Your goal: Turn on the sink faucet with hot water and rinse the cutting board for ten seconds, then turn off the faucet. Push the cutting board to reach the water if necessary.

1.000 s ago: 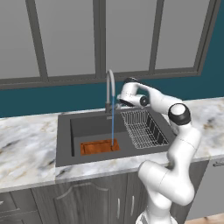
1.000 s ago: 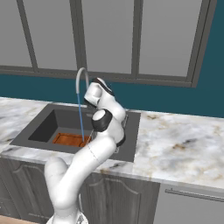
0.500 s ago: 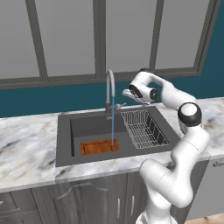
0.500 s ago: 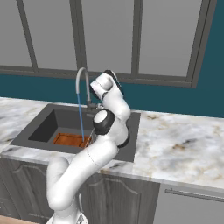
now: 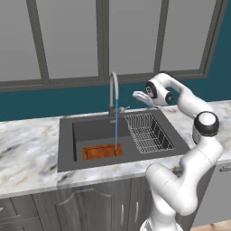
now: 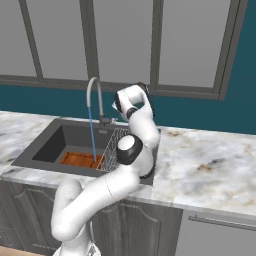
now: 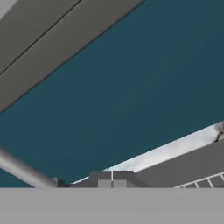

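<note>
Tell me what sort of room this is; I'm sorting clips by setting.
A kitchen, rendered rather than real. A dark sink sits in a marble counter, the sink faucet runs water onto a cutting board, and cabinets sit below.

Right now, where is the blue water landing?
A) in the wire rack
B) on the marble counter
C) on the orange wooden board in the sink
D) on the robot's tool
C: the water drops straight from the sink faucet onto the right end of the cutting board, which lies flat in the sink, left of the wire rack.
</note>
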